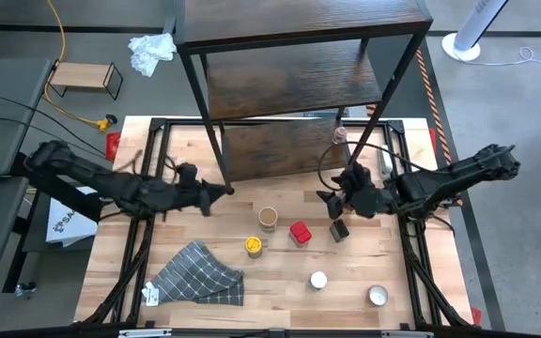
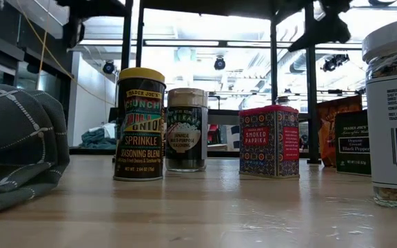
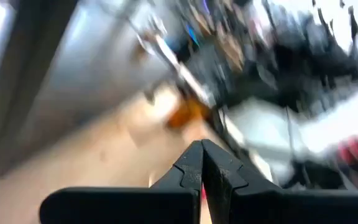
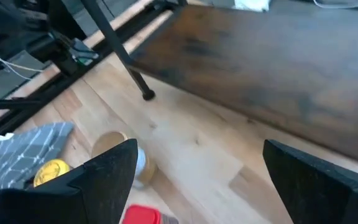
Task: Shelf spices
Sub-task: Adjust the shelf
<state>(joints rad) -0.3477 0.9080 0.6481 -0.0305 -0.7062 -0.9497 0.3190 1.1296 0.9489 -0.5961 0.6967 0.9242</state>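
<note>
Looks like between picks: right pincer (image 1: 334, 199) wide open, empty, by the shelf (image 1: 294, 75); several spices (image 1: 299, 232) wait on the worktop (image 1: 280, 291). Next: grab one. Left pincer (image 1: 224, 191) shut.

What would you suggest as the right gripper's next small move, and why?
Probably lower the right gripper onto the dark-lidded jar just beneath it: its jaws stand open and empty, the jar sits nearest on the table, and the shelf is close behind.
</note>
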